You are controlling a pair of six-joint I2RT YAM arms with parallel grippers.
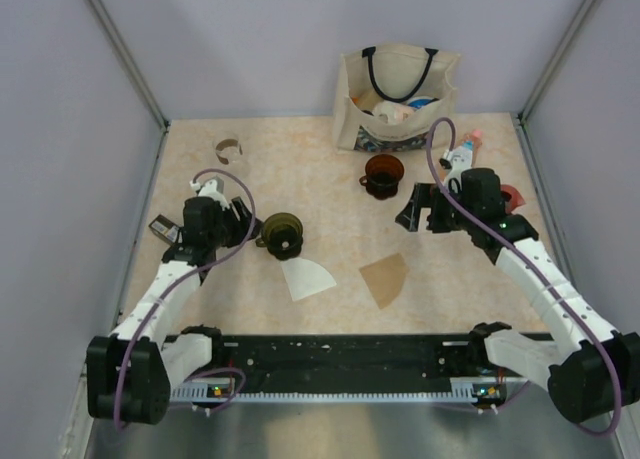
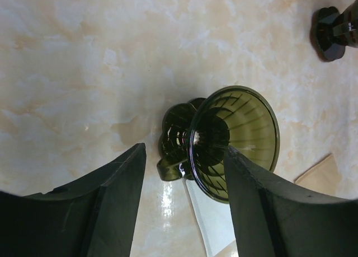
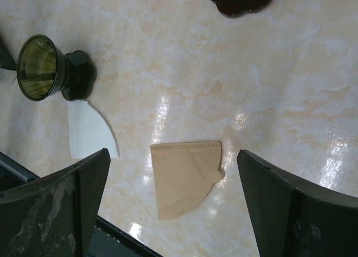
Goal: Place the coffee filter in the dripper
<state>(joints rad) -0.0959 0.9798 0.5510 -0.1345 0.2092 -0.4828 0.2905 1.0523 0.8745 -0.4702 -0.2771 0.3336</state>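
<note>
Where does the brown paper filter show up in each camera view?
Top external: brown filter lies flat on the table, right of centre.
Left wrist: only a corner of it shows, low at the right edge.
Right wrist: near the middle, slightly low.
Shared landmark: the green dripper, in all three views.

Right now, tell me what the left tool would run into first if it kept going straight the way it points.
The green dripper. It sits just ahead of the open left tool, roughly in line with the gap between its fingers; how near is hard to judge from the wrist view.
</note>
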